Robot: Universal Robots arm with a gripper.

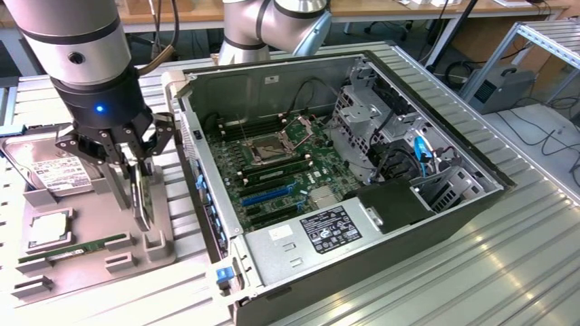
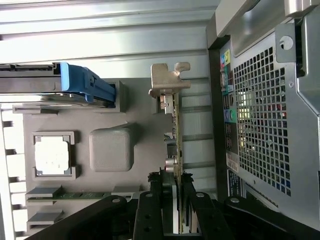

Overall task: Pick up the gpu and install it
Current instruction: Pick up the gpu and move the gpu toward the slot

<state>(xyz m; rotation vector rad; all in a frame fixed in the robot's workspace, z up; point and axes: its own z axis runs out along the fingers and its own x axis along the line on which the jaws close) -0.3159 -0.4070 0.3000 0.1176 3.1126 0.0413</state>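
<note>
My claw is clamped on the gpu, one finger on each flat face, near the end away from its silver bracket. The card stands on its long edge over the grey parts tray, on the side of the tray nearest the computer. I cannot tell whether its lower edge is seated in the tray's slot or just clear of it.

Further across the tray I see a square processor in its own pocket, with a raised grey block between it and the card. A narrow green memory stick lies along the tray's front edge, and a hard drive with a white label sits at the back.

Just beside the tray, on the exterior view's right, the computer case lies on its side with the panel off. It shows the green motherboard, the processor socket and a blue expansion slot. Everything rests on a ribbed aluminium table, and the arm's base stands behind the case.
</note>
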